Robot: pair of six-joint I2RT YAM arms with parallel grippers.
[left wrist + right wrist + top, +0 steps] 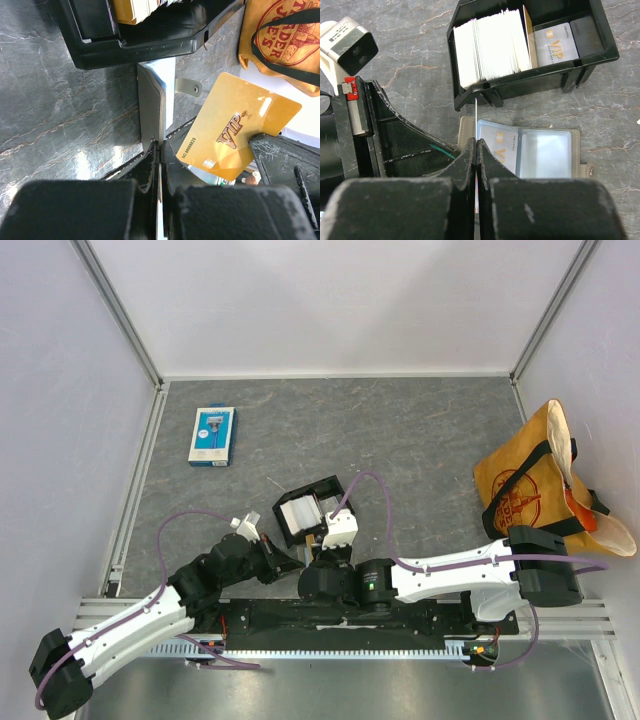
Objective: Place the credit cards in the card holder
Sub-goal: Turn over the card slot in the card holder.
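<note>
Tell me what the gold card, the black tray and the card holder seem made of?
Gold card: probably plastic, glossy metallic finish; glare patches show on it. Black tray: likely rigid moulded plastic, semi-matte, with moulded ribs. Card holder: clear soft plastic pockets, a card showing through; the grey-tan cover could be faux leather or vinyl.

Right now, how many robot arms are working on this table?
2. Left arm from bottom left, right arm from bottom right, both at the card holder in front of the black card tray.
</note>
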